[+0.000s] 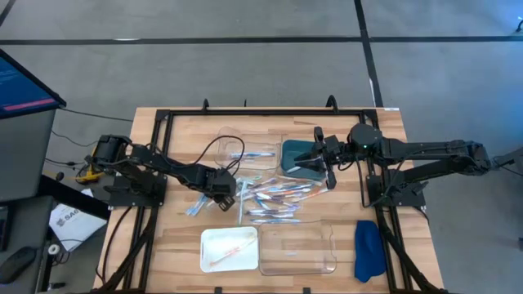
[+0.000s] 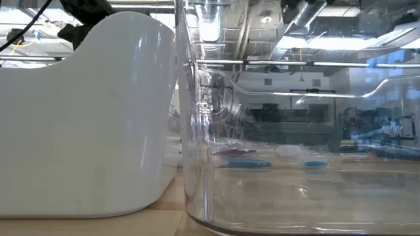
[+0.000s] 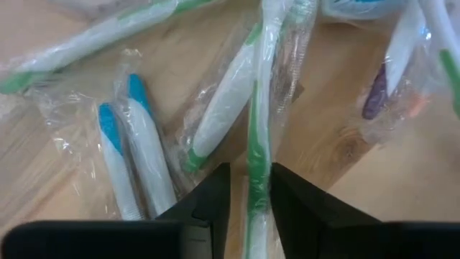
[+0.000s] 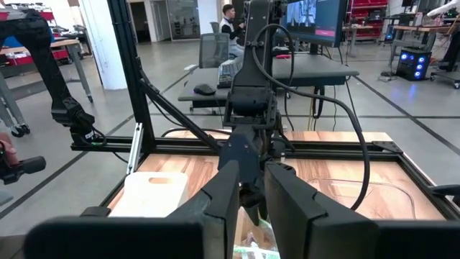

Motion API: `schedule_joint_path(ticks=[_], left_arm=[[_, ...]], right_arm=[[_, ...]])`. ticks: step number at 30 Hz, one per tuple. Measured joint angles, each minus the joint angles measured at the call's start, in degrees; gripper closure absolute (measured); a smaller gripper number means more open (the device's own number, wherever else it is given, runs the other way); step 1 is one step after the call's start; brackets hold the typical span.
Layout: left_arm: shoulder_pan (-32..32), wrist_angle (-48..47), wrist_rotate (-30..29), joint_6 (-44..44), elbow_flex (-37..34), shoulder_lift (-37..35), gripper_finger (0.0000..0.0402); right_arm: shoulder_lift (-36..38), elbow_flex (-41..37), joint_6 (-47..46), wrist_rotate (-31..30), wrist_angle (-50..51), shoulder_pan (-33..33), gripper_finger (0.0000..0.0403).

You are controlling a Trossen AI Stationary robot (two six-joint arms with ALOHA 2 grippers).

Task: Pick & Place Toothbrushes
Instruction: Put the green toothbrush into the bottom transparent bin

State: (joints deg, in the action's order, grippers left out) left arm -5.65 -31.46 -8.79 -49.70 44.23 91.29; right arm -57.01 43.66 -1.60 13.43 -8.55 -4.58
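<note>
Straddling a green-and-white wrapped toothbrush (image 3: pixel 256 144), the left gripper (image 3: pixel 249 188) has its jaws narrowly parted, touching the wrapper. More toothbrushes (image 1: pixel 274 198), blue, white and green in clear sleeves, lie just beyond on the wooden desk (image 1: pixel 163 245). Farther off, the right gripper (image 4: pixel 251 188) jaws stand nearly closed, empty; a seated person (image 4: pixel 231 29) beyond.

The left gripper (image 3: pixel 249 208) is straddling a green-and-white wrapped toothbrush (image 3: pixel 257 122) on the wooden table (image 3: pixel 65 165); two blue-tipped wrapped toothbrushes (image 3: pixel 133 155) are lying just beside it
</note>
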Motion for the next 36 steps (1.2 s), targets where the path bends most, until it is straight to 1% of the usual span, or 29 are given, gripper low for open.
schedule_joint_path(ticks=[2,4,5,11,18,21,25,32,34,36], left_arm=[[0.0,0.0,0.3,-0.2,0.0,0.0,0.0344],[-0.1,0.1,0.7,-0.3,0.0,0.0,0.0378],[-0.1,0.2,1.2,-0.3,0.0,-0.1,0.0386],[-0.4,0.3,3.2,-0.3,0.8,-0.2,0.0390],[-0.8,-0.1,3.2,0.2,2.2,-0.2,0.0391],[-0.8,-0.5,3.1,0.2,2.2,-1.4,0.0391],[-0.8,-1.2,0.9,0.2,2.3,-5.5,0.0391],[-2.4,-1.0,-6.2,0.2,2.3,-14.8,0.0391],[-3.2,0.0,-8.5,0.8,2.3,-16.8,0.0391],[-4.2,3.6,-10.0,3.3,2.3,-18.2,0.0391]], right_arm=[[0.0,0.0,0.0,0.0,0.0,0.0,0.0340],[0.0,0.0,0.0,0.0,0.0,0.0,0.0340],[0.0,0.0,0.0,0.0,0.0,0.0,0.0340],[0.0,0.0,0.0,0.0,0.0,0.0,0.0340],[0.0,0.0,0.0,0.0,0.1,0.0,0.0340],[0.0,0.0,0.0,0.0,0.2,0.0,0.0340],[0.0,0.0,0.0,0.0,0.4,0.0,0.0340],[0.0,0.0,0.0,0.0,0.6,0.0,0.0340],[0.0,0.0,0.0,0.0,0.6,0.0,0.0340],[0.0,0.0,0.0,0.0,0.8,0.0,0.0340]])
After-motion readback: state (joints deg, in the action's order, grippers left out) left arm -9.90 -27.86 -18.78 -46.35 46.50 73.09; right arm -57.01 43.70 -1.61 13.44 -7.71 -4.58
